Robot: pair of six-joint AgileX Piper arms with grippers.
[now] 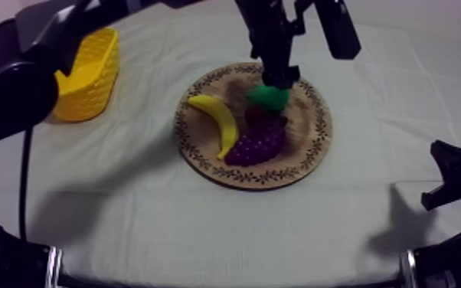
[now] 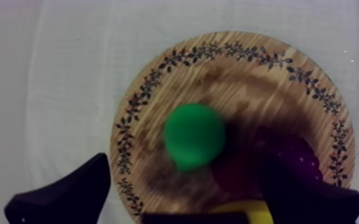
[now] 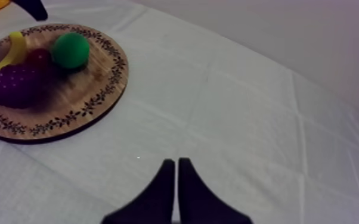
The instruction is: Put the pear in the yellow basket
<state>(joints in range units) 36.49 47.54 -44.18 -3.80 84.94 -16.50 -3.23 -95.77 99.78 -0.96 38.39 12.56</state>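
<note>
In the top view, my left gripper point(image 1: 279, 76) hangs right over the pear point(image 1: 268, 97). It looks very close from here, but it is still well above the pear and doesn't touch it. The pear sits on the wooden board point(image 1: 310, 165), with the grapes point(image 1: 256, 142) and the banana point(image 1: 220, 122) just beside it. The yellow basket point(image 1: 88, 76) is well apart from the gripper, off toward my left side. In the left wrist view, my left gripper point(image 2: 185, 170) is wide open, with one black finger out on each side. The pear point(image 2: 194, 136) lies right below it, between the two. In the right wrist view, my right gripper point(image 3: 176, 179) has its fingers pressed together with nothing in them, low over the cloth. The board and the pear point(image 3: 70, 50) are well ahead of it, and a small red fruit point(image 3: 39, 58) sits just beside the pear. I think the pear is light, hard and smooth, so it may slip or roll. I would pinch it across its round fat middle and keep the fingers off the red fruit.
</note>
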